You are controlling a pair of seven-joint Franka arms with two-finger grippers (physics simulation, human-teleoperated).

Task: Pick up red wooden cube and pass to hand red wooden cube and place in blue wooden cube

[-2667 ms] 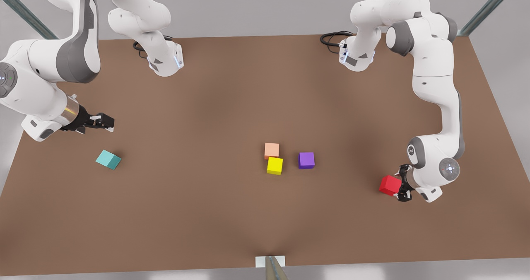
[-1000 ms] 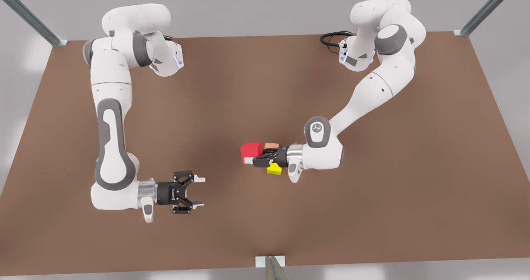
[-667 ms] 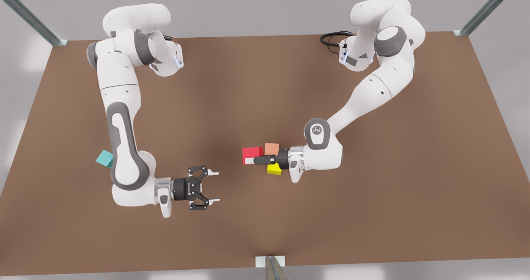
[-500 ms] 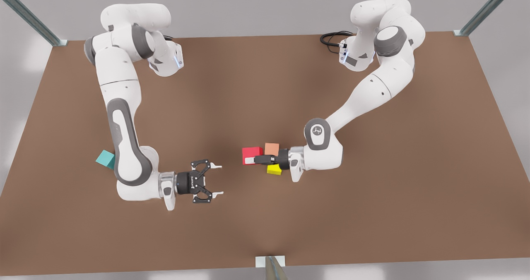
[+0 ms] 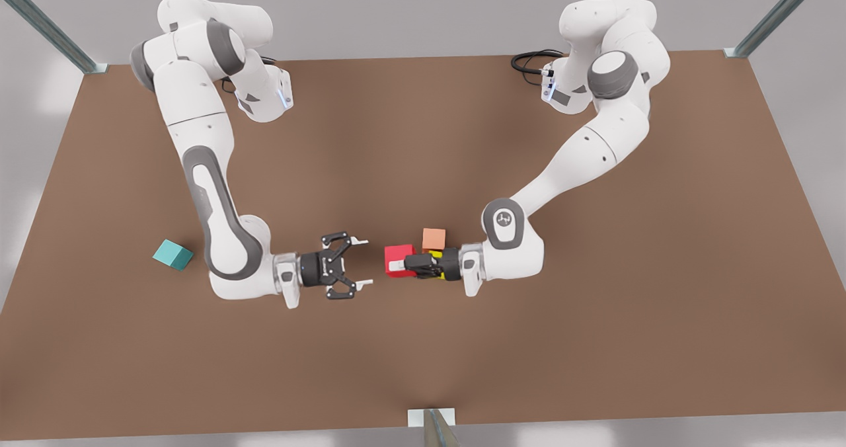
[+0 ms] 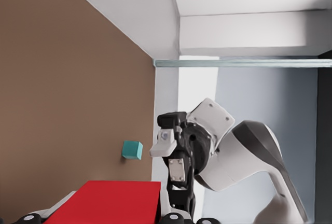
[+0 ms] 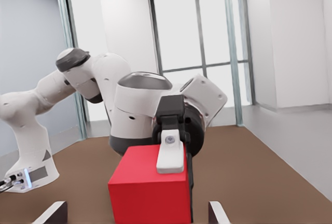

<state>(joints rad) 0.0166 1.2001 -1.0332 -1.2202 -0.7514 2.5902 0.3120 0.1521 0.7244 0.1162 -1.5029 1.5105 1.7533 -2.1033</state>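
Observation:
The red wooden cube (image 5: 398, 260) hangs above the table's middle, with my left gripper (image 5: 400, 263) shut on it from the front view's right. In the left wrist view the red cube (image 6: 116, 202) sits between my own fingers. My right gripper (image 5: 365, 261) faces it from the front view's left, open and a short gap away. In the right wrist view the red cube (image 7: 148, 193) is straight ahead, beyond my spread fingertips (image 7: 54, 211), with a white finger (image 7: 171, 154) of the left gripper on its face. The blue wooden cube (image 5: 173, 254) lies on the table at the front view's left and also appears as a teal cube (image 6: 132, 150) in the left wrist view.
A salmon-orange cube (image 5: 433, 238) sits just behind the left gripper. A yellow cube (image 5: 433, 254) is mostly hidden under that gripper. The brown table (image 5: 595, 341) stretches wide on both sides. Both arm bases stand at the far edge.
The left gripper carried the red cube from the front view's right to the middle. The right gripper swung in from the left and closed most of the gap to the cube.

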